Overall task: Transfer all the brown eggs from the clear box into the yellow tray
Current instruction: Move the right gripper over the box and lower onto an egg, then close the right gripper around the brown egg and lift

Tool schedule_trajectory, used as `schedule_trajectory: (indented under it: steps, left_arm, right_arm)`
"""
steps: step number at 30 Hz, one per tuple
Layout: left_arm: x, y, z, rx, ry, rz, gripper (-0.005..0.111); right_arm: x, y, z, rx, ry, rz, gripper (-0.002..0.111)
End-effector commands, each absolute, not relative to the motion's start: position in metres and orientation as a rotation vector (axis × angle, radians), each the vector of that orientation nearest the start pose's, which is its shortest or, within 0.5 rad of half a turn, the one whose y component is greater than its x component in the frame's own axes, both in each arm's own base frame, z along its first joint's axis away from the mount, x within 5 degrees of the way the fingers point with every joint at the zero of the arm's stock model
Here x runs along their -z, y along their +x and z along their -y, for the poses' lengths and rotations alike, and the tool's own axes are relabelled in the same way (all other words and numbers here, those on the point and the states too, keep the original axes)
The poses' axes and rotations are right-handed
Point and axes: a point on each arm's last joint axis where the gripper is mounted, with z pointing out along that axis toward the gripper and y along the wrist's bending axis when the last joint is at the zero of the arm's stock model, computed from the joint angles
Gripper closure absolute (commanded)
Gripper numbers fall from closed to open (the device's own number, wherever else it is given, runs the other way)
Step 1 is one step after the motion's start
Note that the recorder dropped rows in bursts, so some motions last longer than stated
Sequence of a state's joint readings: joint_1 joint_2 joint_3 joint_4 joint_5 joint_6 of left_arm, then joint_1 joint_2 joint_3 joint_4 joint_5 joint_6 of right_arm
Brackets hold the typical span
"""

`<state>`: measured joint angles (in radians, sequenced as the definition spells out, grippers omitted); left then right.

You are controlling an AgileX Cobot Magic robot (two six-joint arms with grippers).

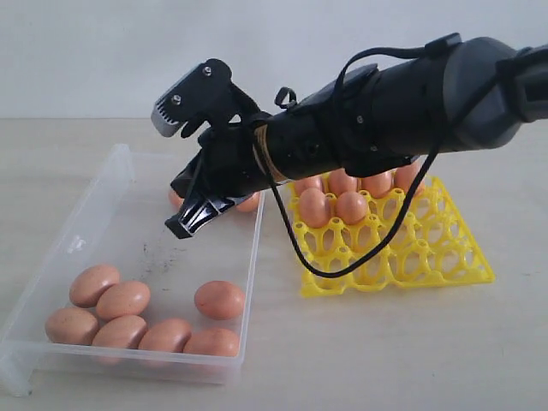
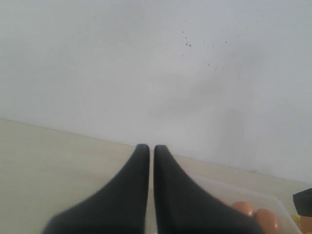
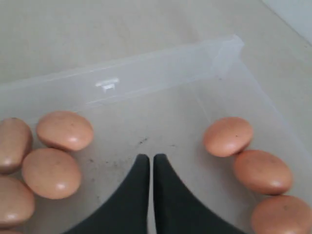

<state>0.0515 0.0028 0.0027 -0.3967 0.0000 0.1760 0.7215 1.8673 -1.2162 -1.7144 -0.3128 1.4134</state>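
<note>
1. A pale wooden table runs back to a plain white wall.
2. The clear box sits on the table, and the yellow tray lies just beside its right wall.
3. The right arm reaches over the tray and slants down into the box, so the right gripper hangs over the far half of the box floor.
4. Its fingers are pressed together with nothing between them.
5. The left gripper is also closed and empty, and it points towards the wall.
6. Seven brown eggs cluster at the box's near end, and others are half hidden behind the arm.
7. Several eggs fill the tray's far cups.
</note>
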Motion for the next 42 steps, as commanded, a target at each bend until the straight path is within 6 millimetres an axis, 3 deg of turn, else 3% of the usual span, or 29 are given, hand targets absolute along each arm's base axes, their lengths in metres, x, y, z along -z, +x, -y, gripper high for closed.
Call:
schedule_trajectory:
  steps: [1, 4, 8, 13, 15, 17, 18, 19, 21, 22, 24, 28, 30, 31, 33, 36, 42]
  left_arm:
    - [-0.213, 0.056, -0.003, 0.140, -0.198, -1.472, 0.103]
    - [-0.213, 0.056, -0.003, 0.140, -0.198, -1.472, 0.103]
    - [-0.213, 0.056, -0.003, 0.140, -0.198, -1.472, 0.103]
    - [-0.213, 0.056, -0.003, 0.140, -0.198, -1.472, 0.103]
    - [-0.213, 0.056, -0.003, 0.140, -0.198, -1.472, 0.103]
    - [-0.213, 0.056, -0.003, 0.140, -0.198, -1.472, 0.103]
    - [-0.213, 0.056, -0.003, 0.140, -0.198, -1.472, 0.103]
    - [-0.213, 0.056, -0.003, 0.140, -0.198, -1.472, 0.103]
    - [-0.213, 0.056, -0.003, 0.140, -0.198, -1.472, 0.103]
    - [-0.213, 0.056, -0.003, 0.140, -0.198, -1.472, 0.103]
    - [-0.213, 0.056, -0.003, 0.140, -0.198, -1.472, 0.103]
    - [-0.213, 0.056, -0.003, 0.140, -0.198, -1.472, 0.103]
    - [-0.213, 0.056, -0.003, 0.140, -0.198, -1.472, 0.103]
    - [-0.213, 0.056, -0.003, 0.140, -0.198, -1.472, 0.103]
    - [-0.213, 0.056, -0.003, 0.140, -0.198, -1.472, 0.103]
    - [-0.213, 0.056, -0.003, 0.140, -0.198, -1.472, 0.103]
    - [-0.213, 0.056, -0.003, 0.140, -0.198, -1.472, 0.103]
  right_arm:
    - [-0.236, 0.308, -0.280, -0.354, -1.077, -1.825, 0.108]
    - [-0.245, 0.323, -0.262, -0.086, -0.907, -1.825, 0.108]
    - [-0.258, 0.331, -0.239, 0.241, -0.827, -1.805, 0.108]
    - [-0.253, 0.326, -0.204, 0.719, -0.935, -1.969, 0.108]
    - [-0.243, 0.316, -0.207, 0.628, -1.072, -2.115, 0.108]
    - [-0.236, 0.303, -0.220, 0.400, -1.320, -2.194, 0.108]
    - [-0.238, 0.286, -0.242, 0.033, -1.553, -2.199, 0.108]
    - [-0.240, 0.280, -0.250, -0.111, -1.633, -2.168, 0.108]
    - [-0.250, 0.271, -0.269, -0.411, -1.687, -2.133, 0.108]
    - [-0.253, 0.273, -0.274, -0.469, -1.654, -2.152, 0.108]
    - [-0.256, 0.282, -0.282, -0.484, -1.556, -2.240, 0.108]
    - [-0.241, 0.297, -0.294, -0.437, -1.730, -2.278, 0.104]
    - [-0.224, 0.295, -0.302, -0.432, -1.840, -2.240, 0.084]
    - [-0.212, 0.295, -0.309, -0.383, -1.896, -2.200, 0.064]
    - [-0.200, 0.295, -0.321, -0.296, -1.913, -2.140, 0.049]
    - [-0.185, 0.292, -0.333, -0.248, -1.946, -2.087, 0.049]
    - [-0.153, 0.294, -0.337, -0.235, -1.994, -2.128, 0.049]
